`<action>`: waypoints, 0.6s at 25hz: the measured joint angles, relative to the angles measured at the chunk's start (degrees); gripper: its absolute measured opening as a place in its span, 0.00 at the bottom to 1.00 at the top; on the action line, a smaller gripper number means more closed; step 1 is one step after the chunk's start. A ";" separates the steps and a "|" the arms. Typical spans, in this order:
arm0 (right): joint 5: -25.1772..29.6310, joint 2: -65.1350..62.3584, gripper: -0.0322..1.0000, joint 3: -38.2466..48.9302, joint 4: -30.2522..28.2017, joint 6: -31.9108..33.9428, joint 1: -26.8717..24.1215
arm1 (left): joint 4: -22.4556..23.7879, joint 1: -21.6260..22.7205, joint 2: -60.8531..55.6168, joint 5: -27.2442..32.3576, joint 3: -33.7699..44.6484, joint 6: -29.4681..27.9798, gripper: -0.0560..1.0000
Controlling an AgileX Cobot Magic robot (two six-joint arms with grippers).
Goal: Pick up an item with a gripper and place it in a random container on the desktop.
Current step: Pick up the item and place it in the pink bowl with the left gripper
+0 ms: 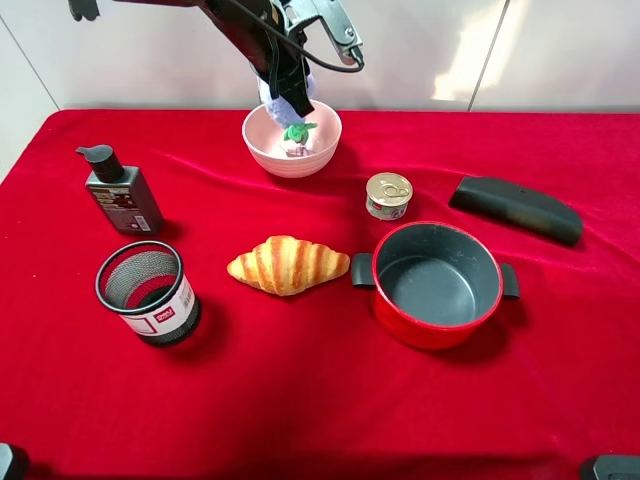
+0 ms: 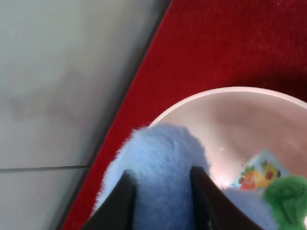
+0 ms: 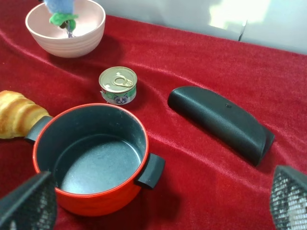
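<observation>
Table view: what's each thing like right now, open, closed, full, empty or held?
plush toy, held over pink bowl
left end effector, shut on plush toy
right end effector, open
pink bowl, upright, tag dangling inside
red pot, upright, empty, lidless
tin can, closed
mesh cup, upright, empty

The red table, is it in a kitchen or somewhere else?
Probably a robot practice room, not a kitchen. The table wears red cloth against a bare wall, a gripper holds a toy over a bowl, and a croissant, pot and pump bottle sit mixed together.
</observation>
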 joint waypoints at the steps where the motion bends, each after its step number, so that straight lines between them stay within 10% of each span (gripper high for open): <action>1: 0.00 0.00 0.70 0.00 0.00 0.00 0.00 | 0.00 0.00 0.00 0.36 0.00 0.00 0.25; 15: 0.00 0.00 0.70 0.00 0.00 0.00 0.00 | 0.00 0.00 0.00 1.24 0.00 0.41 0.41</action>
